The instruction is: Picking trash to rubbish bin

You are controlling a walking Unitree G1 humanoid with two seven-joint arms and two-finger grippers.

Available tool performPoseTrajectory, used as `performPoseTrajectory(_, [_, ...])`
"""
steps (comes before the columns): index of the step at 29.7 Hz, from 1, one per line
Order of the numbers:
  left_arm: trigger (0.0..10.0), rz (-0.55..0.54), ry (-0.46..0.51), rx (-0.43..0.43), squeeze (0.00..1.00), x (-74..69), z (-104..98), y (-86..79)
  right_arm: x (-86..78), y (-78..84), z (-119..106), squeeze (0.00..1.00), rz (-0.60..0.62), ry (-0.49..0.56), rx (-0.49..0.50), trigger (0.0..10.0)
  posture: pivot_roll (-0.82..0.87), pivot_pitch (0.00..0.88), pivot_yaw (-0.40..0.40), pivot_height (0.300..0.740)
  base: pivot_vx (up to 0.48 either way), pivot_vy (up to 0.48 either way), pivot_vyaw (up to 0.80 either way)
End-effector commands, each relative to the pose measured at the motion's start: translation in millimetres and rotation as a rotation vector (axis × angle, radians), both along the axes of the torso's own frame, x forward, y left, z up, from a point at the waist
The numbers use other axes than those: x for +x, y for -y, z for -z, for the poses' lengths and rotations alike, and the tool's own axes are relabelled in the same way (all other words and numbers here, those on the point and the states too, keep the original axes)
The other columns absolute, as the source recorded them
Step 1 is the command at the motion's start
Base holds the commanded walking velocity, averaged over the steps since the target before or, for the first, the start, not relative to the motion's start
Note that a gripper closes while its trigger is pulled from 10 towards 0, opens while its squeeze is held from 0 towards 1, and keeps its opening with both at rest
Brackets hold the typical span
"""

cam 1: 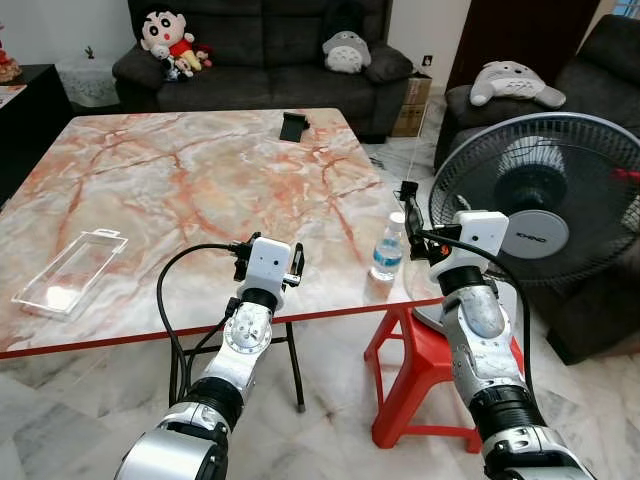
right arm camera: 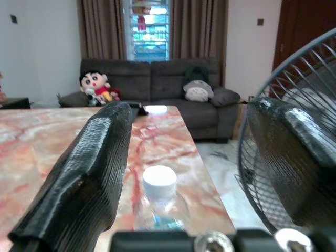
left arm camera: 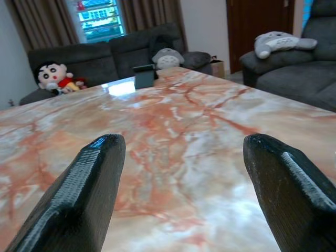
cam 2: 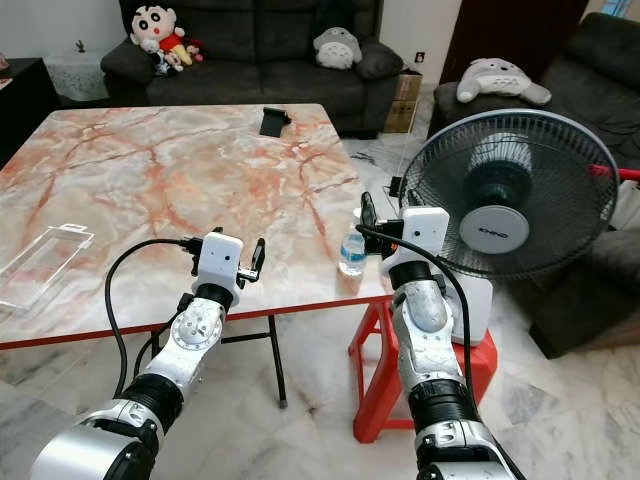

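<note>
A small clear water bottle (cam 1: 388,248) with a white cap stands upright at the table's near right corner. My right gripper (right arm camera: 189,110) is open just in front of it and to its right, at the table edge. In the right wrist view the bottle (right arm camera: 159,202) sits low between the two fingers, untouched. A flat clear plastic package (cam 1: 68,272) lies near the table's front left edge. My left gripper (left arm camera: 181,144) is open over the front edge of the table (cam 1: 200,180), holding nothing.
A black object (cam 1: 292,126) lies at the table's far edge. A standing fan (cam 1: 545,200) is close on the right, and a red stool (cam 1: 420,370) stands under the table corner. Dark sofas with plush toys (cam 1: 170,40) are behind.
</note>
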State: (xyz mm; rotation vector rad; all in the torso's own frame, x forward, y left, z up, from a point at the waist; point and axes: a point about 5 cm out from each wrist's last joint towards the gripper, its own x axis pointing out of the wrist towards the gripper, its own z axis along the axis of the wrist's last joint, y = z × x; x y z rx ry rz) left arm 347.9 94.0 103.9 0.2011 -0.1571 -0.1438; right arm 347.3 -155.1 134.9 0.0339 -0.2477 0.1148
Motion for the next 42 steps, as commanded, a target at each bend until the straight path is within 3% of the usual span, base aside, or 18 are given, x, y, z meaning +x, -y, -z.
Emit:
performPoseTrajectory(1, [10.0,0.009,-0.012,0.007,0.00,-0.8,3,2.4,2.5,-3.0,-2,0.00,-0.006,0.003,0.001,10.0,-0.14,0.000,-0.048,0.740,0.000,0.000,0.00])
performPoseTrajectory(10, [10.0,0.015,-0.018,0.002,0.00,-3.0,5,7.2,9.7,-7.9,1,0.00,-0.032,-0.040,-0.022,10.0,-0.13,0.000,-0.058,0.740,0.000,0.000,0.00])
performPoseTrajectory(24, [10.0,-0.010,-0.009,-0.010,0.00,1.8,-1,5.0,32.1,-11.0,-19,0.00,-0.017,-0.056,-0.006,10.0,-0.12,0.000,-0.078,0.740,0.000,0.000,0.00])
performPoseTrajectory(42, [10.0,-0.029,0.030,-0.032,0.00,-6.7,-1,3.0,51.8,-23.1,-40,0.00,-0.055,-0.116,-0.125,10.0,-0.06,0.074,-0.122,0.740,0.000,0.000,0.00])
